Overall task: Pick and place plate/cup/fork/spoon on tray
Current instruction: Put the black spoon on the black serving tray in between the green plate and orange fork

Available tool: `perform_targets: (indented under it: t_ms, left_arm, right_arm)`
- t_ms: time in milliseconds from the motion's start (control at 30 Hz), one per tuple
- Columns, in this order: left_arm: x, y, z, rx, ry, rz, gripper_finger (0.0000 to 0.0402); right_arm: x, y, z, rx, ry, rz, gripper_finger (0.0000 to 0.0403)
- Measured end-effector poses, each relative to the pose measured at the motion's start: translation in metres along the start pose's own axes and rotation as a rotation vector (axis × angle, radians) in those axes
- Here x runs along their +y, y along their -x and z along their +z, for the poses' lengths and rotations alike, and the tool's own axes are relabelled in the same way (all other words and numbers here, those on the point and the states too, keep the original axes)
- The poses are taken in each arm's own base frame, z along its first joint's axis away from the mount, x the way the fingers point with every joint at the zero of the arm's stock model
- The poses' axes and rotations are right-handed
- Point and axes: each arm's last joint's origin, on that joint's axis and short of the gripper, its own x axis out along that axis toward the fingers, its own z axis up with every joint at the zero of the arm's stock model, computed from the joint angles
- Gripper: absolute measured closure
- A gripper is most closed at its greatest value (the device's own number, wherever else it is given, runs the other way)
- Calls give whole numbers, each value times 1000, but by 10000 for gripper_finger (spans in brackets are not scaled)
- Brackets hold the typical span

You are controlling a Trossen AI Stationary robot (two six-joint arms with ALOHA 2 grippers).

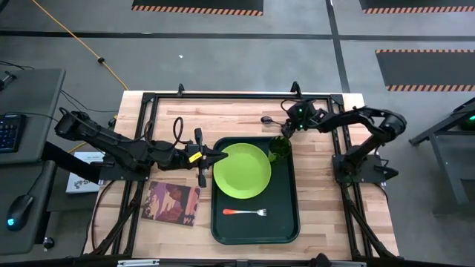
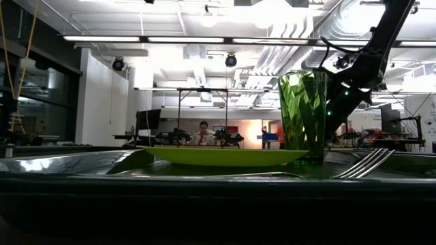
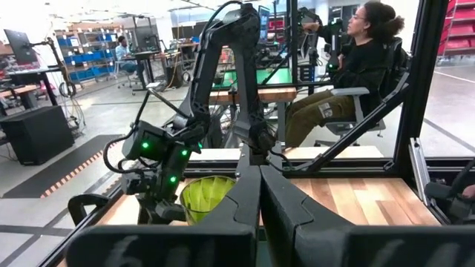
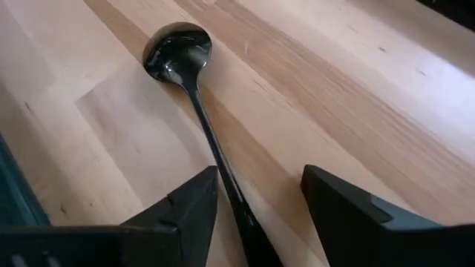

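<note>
The dark green tray (image 1: 276, 222) lies mid-table. On it rest the lime-green plate (image 1: 242, 170), the fork (image 1: 245, 213) with its orange-red handle, and, upright in the far right corner, the green cup (image 1: 280, 148). The dark spoon (image 1: 269, 119) lies flat on the wood beyond the tray. My right gripper (image 4: 260, 200) is open and slants down over the spoon's handle (image 4: 223, 167), one finger on each side, with the bowl (image 4: 177, 46) ahead of it. My left gripper (image 1: 219, 156) hovers shut and level over the plate's left edge, holding nothing.
A reddish-brown patterned mat (image 1: 172, 204) lies left of the tray near the front edge. Black frame rails (image 1: 223, 95) run round the table. A person (image 3: 356, 59) sits beyond the table's right side. Bare wood lies around the spoon.
</note>
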Motion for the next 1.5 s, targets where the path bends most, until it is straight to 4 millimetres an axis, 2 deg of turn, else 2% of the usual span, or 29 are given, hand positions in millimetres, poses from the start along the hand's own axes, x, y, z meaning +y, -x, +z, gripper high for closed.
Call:
perform_targets:
  t_ms: [133, 233, 533, 733, 867, 1167, 1500]
  left_arm:
    - [0, 0, 0, 0, 0, 0, 401]
    - [0, 0, 0, 0, 0, 0, 401]
    - [0, 0, -1, 6, -3, 0, 401]
    - [0, 0, -1, 7, -3, 0, 401]
    - [0, 0, -1, 8, -4, 0, 401]
    - [0, 0, -1, 8, -4, 0, 401]
    - [0, 0, -1, 7, -4, 0, 401]
  right_arm:
    - [0, 0, 0, 3, 31, -27, 218]
    - [-1, 0, -1, 10, 40, -55, 245]
    - [-5, 1, -7, 79, 90, -197, 389]
    - [-7, 2, -7, 76, 58, -231, 393]
    - [-5, 12, -5, 65, 38, -228, 397]
    - [13, 50, 3, 23, 63, -173, 401]
    - [23, 98, 14, -162, 50, -153, 402]
